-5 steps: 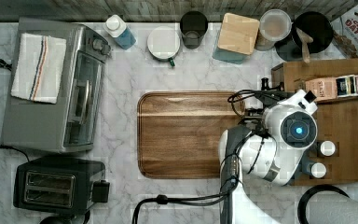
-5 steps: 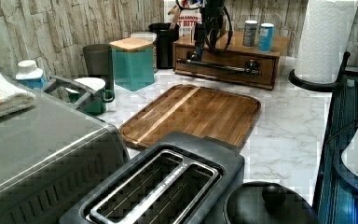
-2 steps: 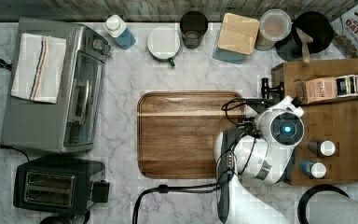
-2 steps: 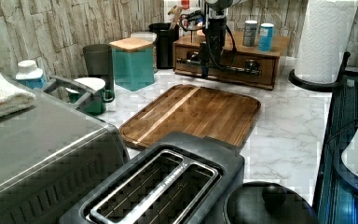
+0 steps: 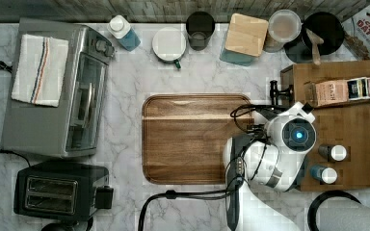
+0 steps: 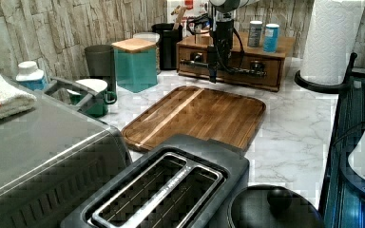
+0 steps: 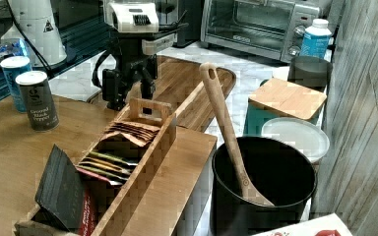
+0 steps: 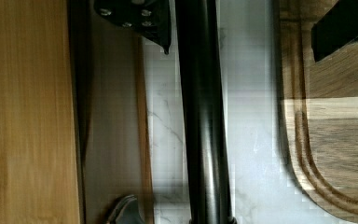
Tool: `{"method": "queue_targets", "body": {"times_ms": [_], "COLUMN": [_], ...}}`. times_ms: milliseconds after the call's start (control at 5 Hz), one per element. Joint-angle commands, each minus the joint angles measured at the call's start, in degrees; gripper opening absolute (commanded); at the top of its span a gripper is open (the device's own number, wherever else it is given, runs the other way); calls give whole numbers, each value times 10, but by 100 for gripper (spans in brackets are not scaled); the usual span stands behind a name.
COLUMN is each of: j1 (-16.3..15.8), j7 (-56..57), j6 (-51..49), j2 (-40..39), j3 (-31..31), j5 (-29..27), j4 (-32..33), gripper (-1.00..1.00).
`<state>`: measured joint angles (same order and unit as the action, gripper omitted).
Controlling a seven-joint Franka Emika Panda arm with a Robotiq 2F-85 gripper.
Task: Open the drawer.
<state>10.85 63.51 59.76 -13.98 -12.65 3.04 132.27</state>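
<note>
So in the left view, closest to the camera there's a black toaster, with the big silver toaster oven on the left view's left and a striped towel lying on top of it. Past those, the dark wooden cutting board lies flat on the marble counter. A white paper towel roll stands on the left view's right.

Behind the board is the wooden organizer box with the drawer in its front face, just beyond the board's far edge. The black bar handle runs across the drawer front. The gripper hangs straight down right at that handle, toward the bar's left half in the left view.

The wrist view is the useful one: the handle runs between the two black fingers, one on the drawer side and one on the cutting board side. The jaws look spread wider than the bar, straddling it and not obviously pinching it. The drawer front sits about flush with the box.

On top of the box are two spice shakers. Farthest back by the stone wall are a teal canister with a wooden lid and a black utensil pot.
</note>
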Motion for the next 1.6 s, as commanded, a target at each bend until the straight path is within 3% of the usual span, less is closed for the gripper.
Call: {"method": "queue_targets", "body": {"times_ms": [200,600,800,1000,1200,1600], "j1": [12,-16,-25,-51,-86,-103], "j7": [85,77,82,58,-13,-19], "j6": [4,-6,-66,-56,-60,-42], "j2": [12,28,30,45,77,96], "j3": [50,91,131,155,166,203], "j5": [-56,-104,-148,-179,-175,-206], "j4": [6,29,18,42,66,90], "gripper": [100,100,100,100,100,100]}}
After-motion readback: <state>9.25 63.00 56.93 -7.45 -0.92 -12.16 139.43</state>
